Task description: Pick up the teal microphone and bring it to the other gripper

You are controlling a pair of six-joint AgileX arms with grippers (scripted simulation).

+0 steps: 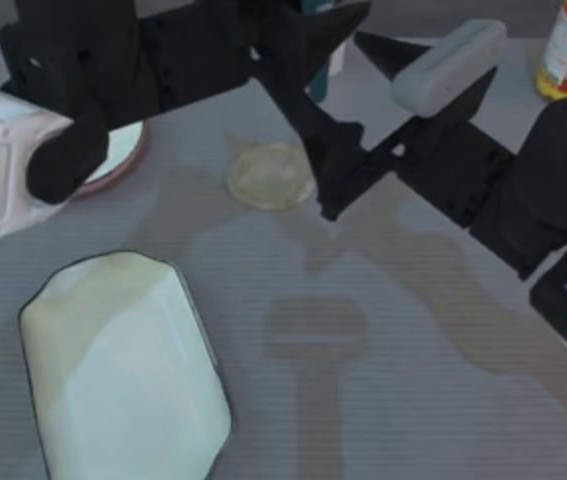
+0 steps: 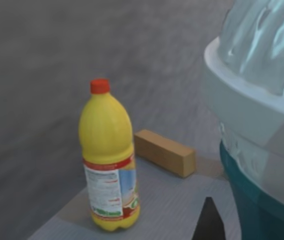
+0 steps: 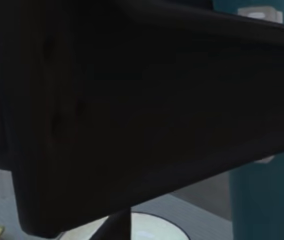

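My arms meet high at the far middle of the surface. The teal microphone is off the surface there, filling my left wrist view, so the carry looks nearly done. My left end effector reaches it; my right end effector is alongside. I cannot tell either's grip.

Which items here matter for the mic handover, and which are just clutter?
Job: teal microphone; left gripper and right gripper, close together at the far middle of the table.
Clutter: yellow bottle; wooden block; pale round disc; plate; big white lump.
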